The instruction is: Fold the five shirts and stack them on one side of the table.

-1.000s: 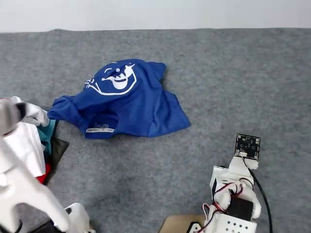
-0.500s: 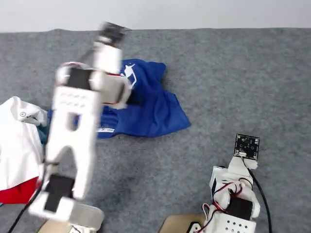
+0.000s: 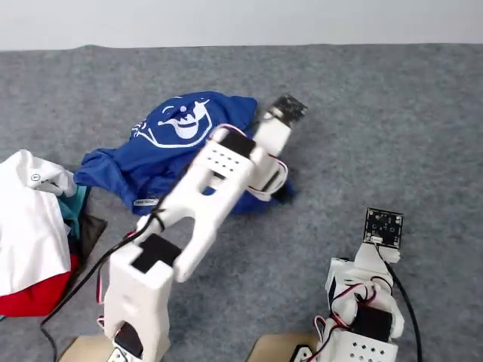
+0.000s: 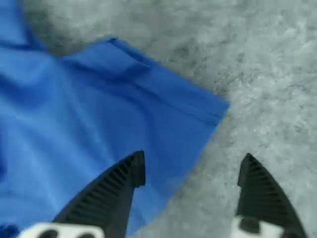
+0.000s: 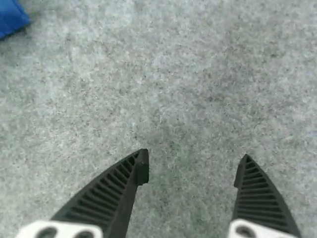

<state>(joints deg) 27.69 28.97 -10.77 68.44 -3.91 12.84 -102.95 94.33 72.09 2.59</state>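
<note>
At the left edge of the high view I see a heap of shirts [image 3: 30, 226], white on top. The crumpled blue shirt [image 3: 155, 160] lies upper left of centre, and my left gripper [image 4: 193, 158] hangs over its right corner, fingers spread wide. At lower right, my right gripper [image 5: 194, 154] is spread wide above the gray mat [image 5: 198, 74].

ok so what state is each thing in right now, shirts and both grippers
blue shirt: unfolded, crumpled, print facing up
white shirt: unfolded, heaped
red shirt: bunched under the white shirt
left gripper: open, over the blue shirt's corner
right gripper: open, holding nothing
</note>
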